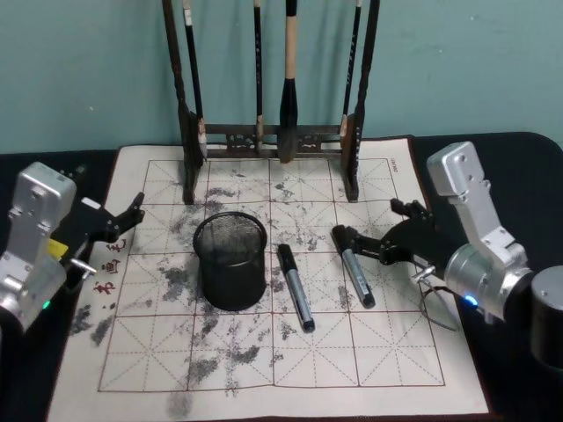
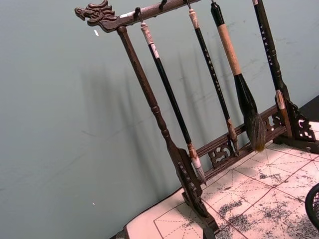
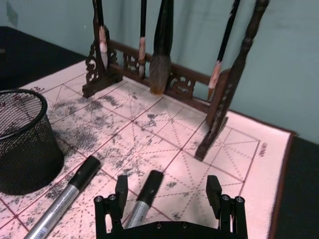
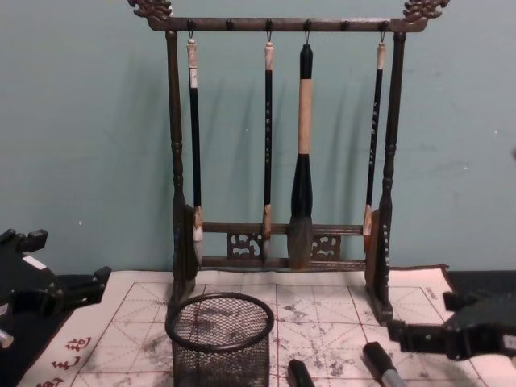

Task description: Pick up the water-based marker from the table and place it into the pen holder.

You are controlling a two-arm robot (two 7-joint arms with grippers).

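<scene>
**A:** Start at the left. What is that arm doing?

**B:** The left gripper hangs at the left edge of the white felt mat with a red grid and grey ink stains. Its fingers are spread and hold nothing, so I judge it idle.

**A:** And the target?

**B:** The round black wire-mesh pen holder stands upright on the mat, left of centre. It is in front of the tall dark wooden brush rack, and I see nothing inside it. Just to its right lies the first marker, silver-barrelled with black ends. The second marker, of the same kind, lies near it further right, not touching.

**A:** Which one is being picked?

**B:** The second, I'd say. The right gripper sits low over the mat with its fingers wide apart. They are still short of that marker's capped far end, with nothing pinched yet.

**A:** How should it grasp?

**B:** The wrist camera shows the marker close to one finger rather than centred. I'd shift sideways to centre it, then reach further so the pads flank the barrel instead of the cap. Close gently, since a round barrel may roll. Lift clear of the neighbour, and tip the marker upright above the holder's rim before releasing.
</scene>
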